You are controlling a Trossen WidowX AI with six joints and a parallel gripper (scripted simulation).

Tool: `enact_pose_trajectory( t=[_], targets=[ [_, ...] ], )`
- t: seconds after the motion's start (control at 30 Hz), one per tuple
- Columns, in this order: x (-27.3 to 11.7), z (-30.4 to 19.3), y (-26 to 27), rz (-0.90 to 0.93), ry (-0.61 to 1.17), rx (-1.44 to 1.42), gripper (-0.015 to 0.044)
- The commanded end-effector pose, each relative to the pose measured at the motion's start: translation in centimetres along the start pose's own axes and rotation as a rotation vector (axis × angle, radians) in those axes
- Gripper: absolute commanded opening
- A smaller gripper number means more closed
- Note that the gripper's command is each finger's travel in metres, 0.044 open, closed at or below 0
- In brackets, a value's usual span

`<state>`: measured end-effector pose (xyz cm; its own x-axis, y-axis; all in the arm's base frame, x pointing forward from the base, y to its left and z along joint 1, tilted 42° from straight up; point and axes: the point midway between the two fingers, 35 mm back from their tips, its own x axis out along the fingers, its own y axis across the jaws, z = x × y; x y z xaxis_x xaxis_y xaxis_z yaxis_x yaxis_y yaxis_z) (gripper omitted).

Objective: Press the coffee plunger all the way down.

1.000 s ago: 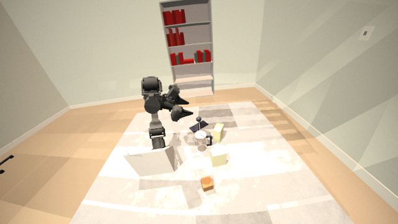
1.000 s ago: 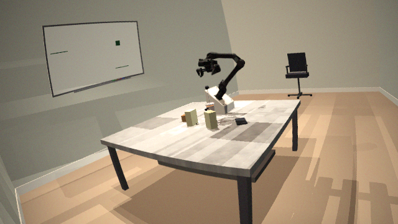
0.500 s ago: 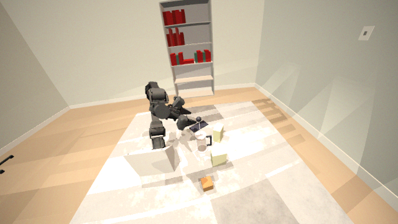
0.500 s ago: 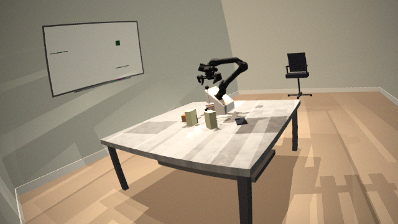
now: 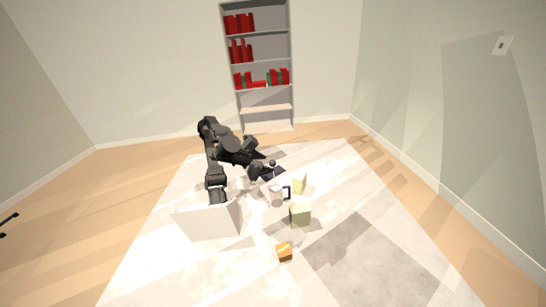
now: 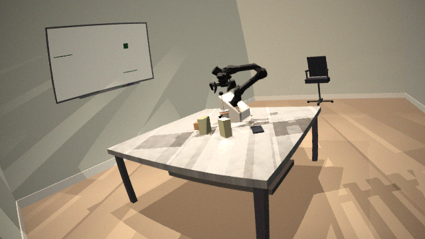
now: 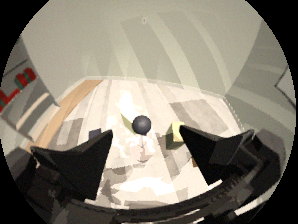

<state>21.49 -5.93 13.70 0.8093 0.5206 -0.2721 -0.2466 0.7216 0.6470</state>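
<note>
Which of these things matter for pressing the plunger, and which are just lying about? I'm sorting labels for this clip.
Part of the job:
- coffee press
- plunger knob, raised
- gripper, jaws open, holding nothing

Just lying about:
- two pale yellow boxes
- orange box
- dark flat pad
- white base block
</note>
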Motion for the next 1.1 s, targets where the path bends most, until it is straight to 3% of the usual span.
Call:
enact_pose_trajectory(
  t=[0.0, 0.47, 0.87, 1.07],
  targets=[
    [0.6, 0.0, 0.0, -0.003, 0.002, 0.001, 0.044],
    [2.1, 0.5, 0.6, 0.013, -0.017, 0.002, 0.044],
    [2.1, 0.5, 0.6, 0.013, -0.017, 0.002, 0.0125],
    [2.1, 0.5, 0.6, 0.013, -0.017, 0.002, 0.012]
  ],
)
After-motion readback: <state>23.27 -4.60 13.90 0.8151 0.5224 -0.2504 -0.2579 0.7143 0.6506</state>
